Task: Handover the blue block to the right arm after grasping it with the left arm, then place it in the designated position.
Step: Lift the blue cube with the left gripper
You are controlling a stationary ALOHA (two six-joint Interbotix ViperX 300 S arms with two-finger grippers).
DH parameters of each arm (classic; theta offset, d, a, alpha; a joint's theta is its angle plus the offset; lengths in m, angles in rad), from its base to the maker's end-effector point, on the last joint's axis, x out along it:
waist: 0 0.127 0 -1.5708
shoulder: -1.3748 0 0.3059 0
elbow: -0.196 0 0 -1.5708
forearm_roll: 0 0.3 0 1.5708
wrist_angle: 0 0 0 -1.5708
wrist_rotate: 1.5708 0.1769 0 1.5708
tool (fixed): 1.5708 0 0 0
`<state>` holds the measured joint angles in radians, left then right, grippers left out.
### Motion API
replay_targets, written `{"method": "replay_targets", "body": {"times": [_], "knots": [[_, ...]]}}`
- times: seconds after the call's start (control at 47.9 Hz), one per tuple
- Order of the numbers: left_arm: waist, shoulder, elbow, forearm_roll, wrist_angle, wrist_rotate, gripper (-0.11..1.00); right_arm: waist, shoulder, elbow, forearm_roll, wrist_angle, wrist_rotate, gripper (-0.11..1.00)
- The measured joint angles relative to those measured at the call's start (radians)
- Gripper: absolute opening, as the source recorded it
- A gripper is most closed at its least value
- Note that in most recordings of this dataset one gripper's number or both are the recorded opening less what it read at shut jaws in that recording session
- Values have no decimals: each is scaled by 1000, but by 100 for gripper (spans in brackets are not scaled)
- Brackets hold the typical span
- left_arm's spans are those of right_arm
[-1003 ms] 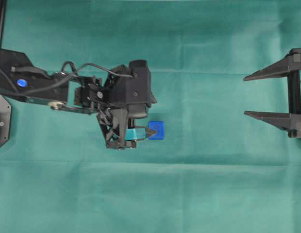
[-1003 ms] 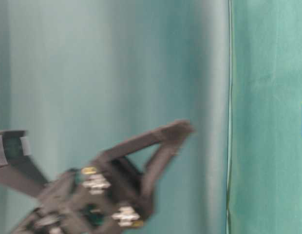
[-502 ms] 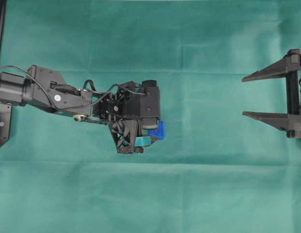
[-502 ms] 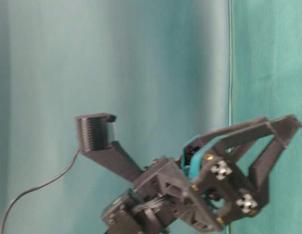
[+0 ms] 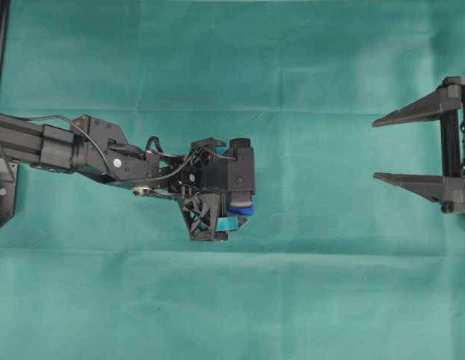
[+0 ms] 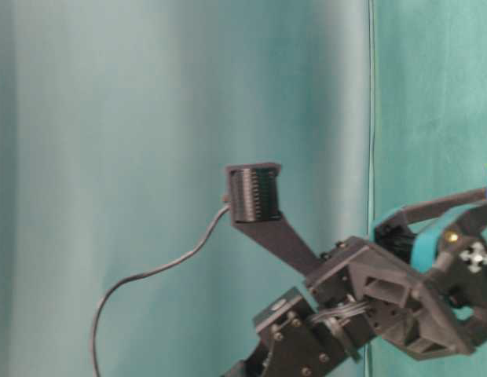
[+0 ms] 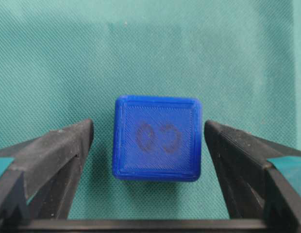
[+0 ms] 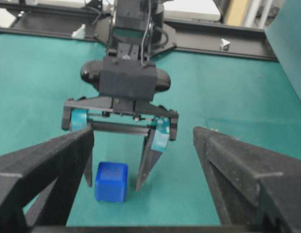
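On the green-clothed desk (image 5: 330,75), blue block (image 7: 157,139) is sitting between the left pincer (image 7: 148,145) fingers, jaws standing wide, untouched. Right pincer (image 5: 412,146) is waiting wide, well apart. Closing squarely on opposite flat faces, centred, should be keeping the block from twisting.

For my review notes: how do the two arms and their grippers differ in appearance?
Both are black. The left arm carries a loose black cable, a boxy wrist camera, and teal tape bands on the left gripper fingers. The right gripper has plain black, pointed, wedge-shaped fingers without bands.
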<state>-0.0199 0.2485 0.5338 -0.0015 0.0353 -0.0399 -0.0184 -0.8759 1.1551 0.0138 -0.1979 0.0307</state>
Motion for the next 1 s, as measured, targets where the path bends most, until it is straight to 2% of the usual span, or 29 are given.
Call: {"method": "replay_targets", "body": {"times": [0.293, 0.355, 0.502, 1.003], "knots": [[0, 5, 0, 0, -12, 0, 96, 0, 0, 0, 0, 0, 0, 94], [0, 6, 0, 2, -12, 0, 86, 0, 0, 0, -2, 2, 0, 94], [0, 5, 0, 0, -14, 2, 46, 0, 0, 0, 0, 0, 0, 94], [2, 6, 0, 0, -12, 0, 47, 0, 3, 0, 0, 5, 0, 94]]}}
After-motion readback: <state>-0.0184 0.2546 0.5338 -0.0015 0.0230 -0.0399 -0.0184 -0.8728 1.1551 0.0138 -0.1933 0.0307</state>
